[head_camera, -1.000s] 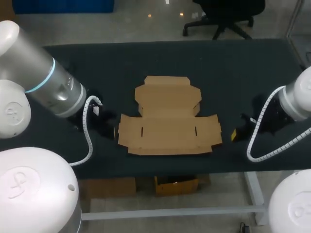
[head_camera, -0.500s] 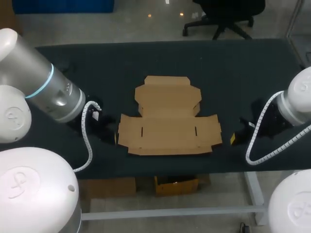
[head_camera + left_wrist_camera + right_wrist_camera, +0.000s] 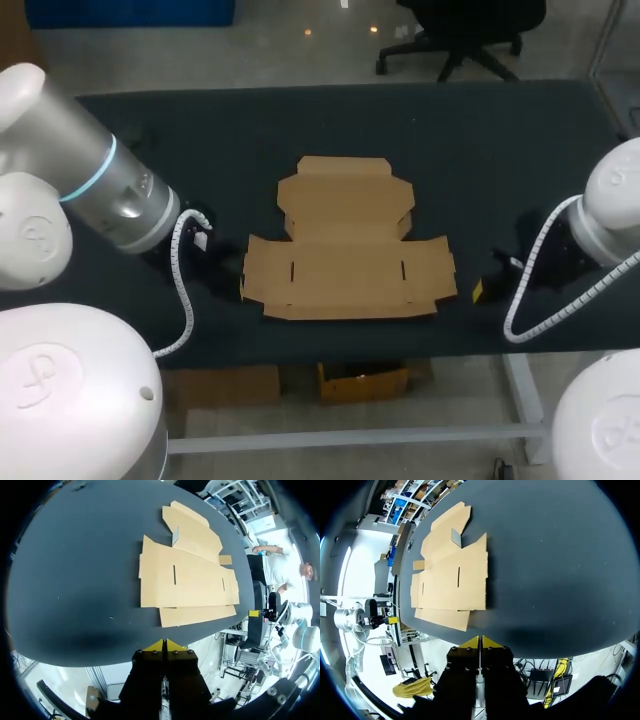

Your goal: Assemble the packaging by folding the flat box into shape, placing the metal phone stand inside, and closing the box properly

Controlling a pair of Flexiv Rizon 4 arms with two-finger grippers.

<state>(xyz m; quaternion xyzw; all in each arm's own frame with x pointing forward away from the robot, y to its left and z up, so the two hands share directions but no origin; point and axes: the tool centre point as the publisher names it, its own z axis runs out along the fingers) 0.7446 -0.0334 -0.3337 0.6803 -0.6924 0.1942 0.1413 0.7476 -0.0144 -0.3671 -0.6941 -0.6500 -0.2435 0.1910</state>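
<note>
The flat box point(image 3: 348, 245) lies mid table point(image 3: 480, 150), long axis 9-to-3 o'clock, lid flap toward 12; left gripper point(image 3: 240, 283) at its 9, right gripper point(image 3: 478, 290) at its 3, both pinched together, empty

box point(image 3: 348, 254): matt brown cardboard | table point(image 3: 480, 150): dark matt cloth

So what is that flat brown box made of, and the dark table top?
The flat box looks like plain brown cardboard, matte, with cut slots and crease lines. The table top looks like dull dark cloth or mat, no shine; I cannot tell which.
</note>
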